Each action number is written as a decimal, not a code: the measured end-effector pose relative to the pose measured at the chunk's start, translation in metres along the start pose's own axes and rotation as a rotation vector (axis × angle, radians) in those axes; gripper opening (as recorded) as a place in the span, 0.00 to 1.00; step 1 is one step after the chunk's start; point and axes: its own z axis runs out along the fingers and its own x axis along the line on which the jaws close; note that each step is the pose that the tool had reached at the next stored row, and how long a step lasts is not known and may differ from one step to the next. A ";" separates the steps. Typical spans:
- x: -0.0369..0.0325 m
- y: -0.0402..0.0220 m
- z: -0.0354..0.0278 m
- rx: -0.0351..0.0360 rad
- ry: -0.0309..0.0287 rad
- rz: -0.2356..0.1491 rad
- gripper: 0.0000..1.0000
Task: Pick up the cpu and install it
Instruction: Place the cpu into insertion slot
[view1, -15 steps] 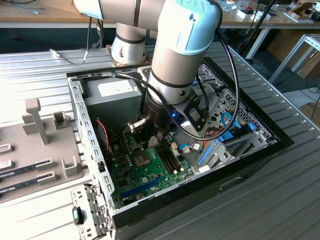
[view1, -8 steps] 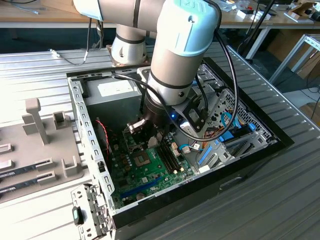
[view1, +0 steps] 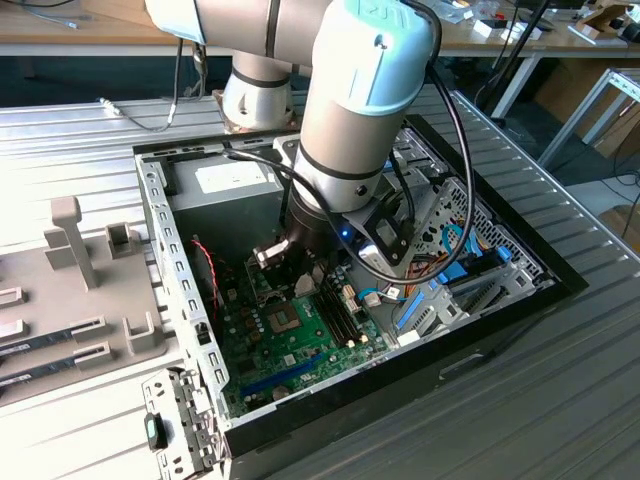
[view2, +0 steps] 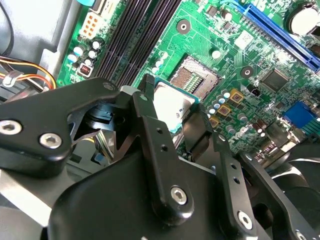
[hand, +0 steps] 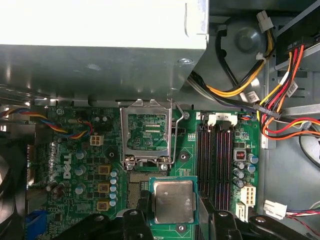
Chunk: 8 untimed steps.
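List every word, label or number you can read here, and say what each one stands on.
motherboard: large white maker's lettering, a brand mark, not quoted; other print too small to read.
white sticker on the power supply: too small to read.
cpu, held in the fingers: no legible marking on its metal top.

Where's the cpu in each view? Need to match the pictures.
Exterior view: the arm's wrist covers that spot, over the motherboard.
Second wrist view: the cpu is held in the tool, near the open socket.
First wrist view: the cpu sits next to the raised socket lid.
Shared landmark: the black memory slots, in all three views.
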 end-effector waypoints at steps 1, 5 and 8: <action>0.0000 0.0000 0.0002 0.0000 0.0000 0.000 0.47; 0.0001 0.0000 0.0009 0.0001 0.0001 0.000 0.47; 0.0003 0.0000 0.0014 0.0000 0.0000 0.000 0.47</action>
